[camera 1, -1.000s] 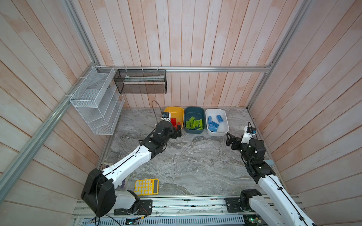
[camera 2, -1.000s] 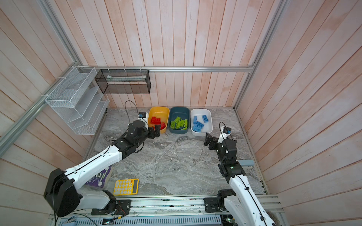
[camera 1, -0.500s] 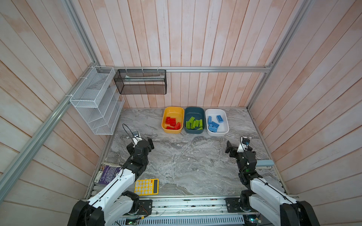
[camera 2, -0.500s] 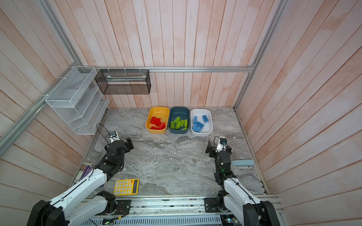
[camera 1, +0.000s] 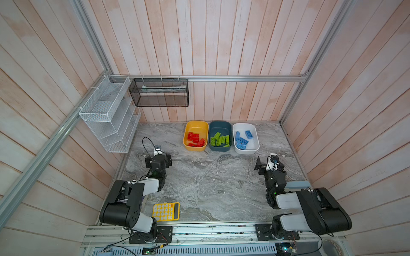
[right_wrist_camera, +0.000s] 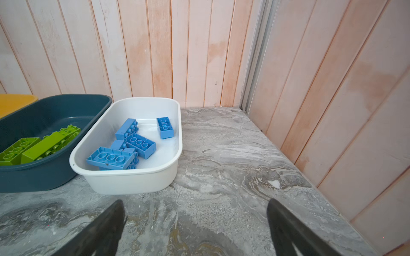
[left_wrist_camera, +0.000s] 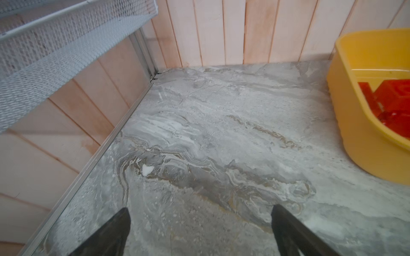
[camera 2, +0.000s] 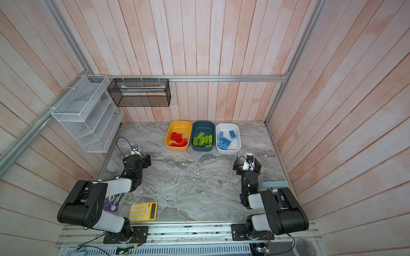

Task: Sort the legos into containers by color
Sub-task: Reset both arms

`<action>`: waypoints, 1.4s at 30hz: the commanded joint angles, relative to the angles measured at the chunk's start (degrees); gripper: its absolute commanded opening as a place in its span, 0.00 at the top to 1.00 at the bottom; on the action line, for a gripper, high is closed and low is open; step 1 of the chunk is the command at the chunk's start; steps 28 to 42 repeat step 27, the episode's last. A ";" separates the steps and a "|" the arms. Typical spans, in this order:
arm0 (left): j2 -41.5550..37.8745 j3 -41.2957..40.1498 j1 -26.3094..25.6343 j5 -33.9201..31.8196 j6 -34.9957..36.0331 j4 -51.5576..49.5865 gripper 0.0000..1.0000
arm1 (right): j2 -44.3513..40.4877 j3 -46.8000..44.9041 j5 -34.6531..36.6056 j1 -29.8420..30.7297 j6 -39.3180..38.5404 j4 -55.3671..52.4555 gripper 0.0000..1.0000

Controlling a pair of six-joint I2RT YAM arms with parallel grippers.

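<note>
Against the far wall (camera 1: 233, 99) the legos (camera 1: 220, 140) are seen sorted, red in the yellow tub (camera 1: 195, 149) nearer the left gripper (left_wrist_camera: 199, 208), green in the teal tub (camera 1: 219, 149), blue in the white tub (camera 1: 246, 152) nearer the right gripper (right_wrist_camera: 195, 201), both jaws being held apart and empty.

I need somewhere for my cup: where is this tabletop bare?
Widest: the middle of the tabletop, between the left end effector, right end effector and the three tubs. Also the back corner between the yellow tub and white rack. Crowded: the tub row; the yellow calculator corner.
</note>
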 commanded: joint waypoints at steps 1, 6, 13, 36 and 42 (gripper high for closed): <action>1.15 -1.38 1.97 7.81 2.29 11.11 0.00 | 5.26 -2.23 2.39 0.12 -1.99 15.39 0.00; -1.65 -10.74 2.95 6.51 -0.29 25.00 0.00 | 6.14 2.69 -3.51 -2.58 -0.24 4.66 0.01; 1.77 -10.34 8.43 19.58 -2.00 27.08 0.00 | 6.57 7.13 -9.60 -6.79 2.60 -2.85 0.01; 1.25 -10.26 8.45 19.59 -2.01 25.54 0.00 | 6.51 7.33 -10.36 -7.15 2.68 -3.39 0.00; 1.25 -10.26 8.45 19.59 -2.01 25.54 0.00 | 6.51 7.33 -10.36 -7.15 2.68 -3.39 0.00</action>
